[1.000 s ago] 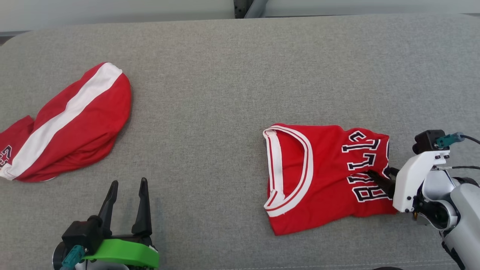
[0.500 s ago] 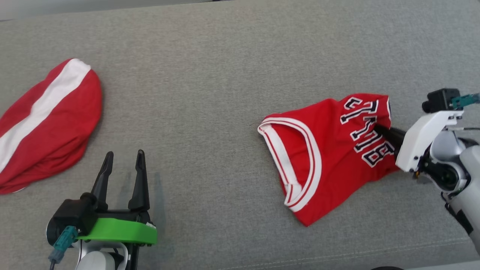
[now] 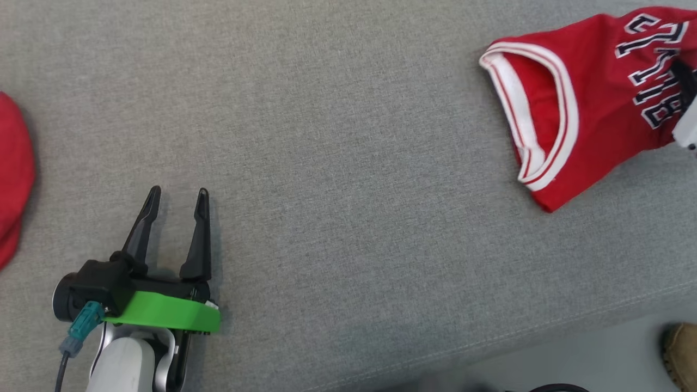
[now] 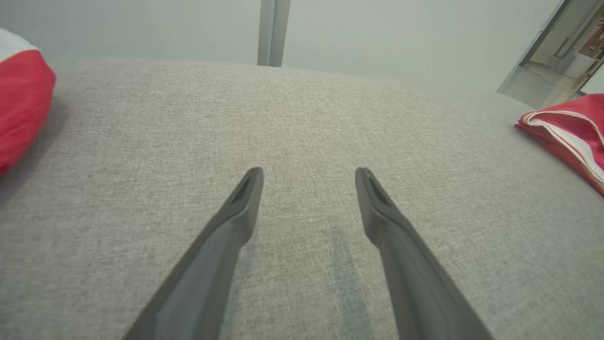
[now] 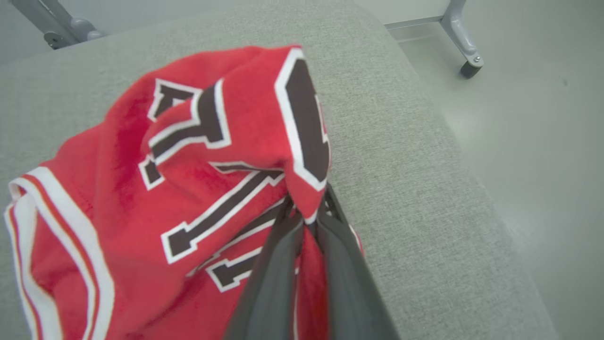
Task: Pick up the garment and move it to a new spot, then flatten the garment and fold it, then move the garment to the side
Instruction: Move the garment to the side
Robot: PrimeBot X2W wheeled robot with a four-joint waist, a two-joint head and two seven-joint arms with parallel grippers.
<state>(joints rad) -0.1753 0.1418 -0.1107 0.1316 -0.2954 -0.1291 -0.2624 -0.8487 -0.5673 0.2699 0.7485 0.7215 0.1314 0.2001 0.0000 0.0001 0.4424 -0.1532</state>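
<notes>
Two right jaws tight on jersey

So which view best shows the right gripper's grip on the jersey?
Right wrist view: the right gripper is shut on a bunched fold of the jersey. Head view cuts the grip at its edge; left wrist view shows the jersey's trimmed edge.

Light was bright, diffuse, even. Faint soft shadows lay on grey woven tabletop cloth, lower left. Wrist views bowed at edges.
</notes>
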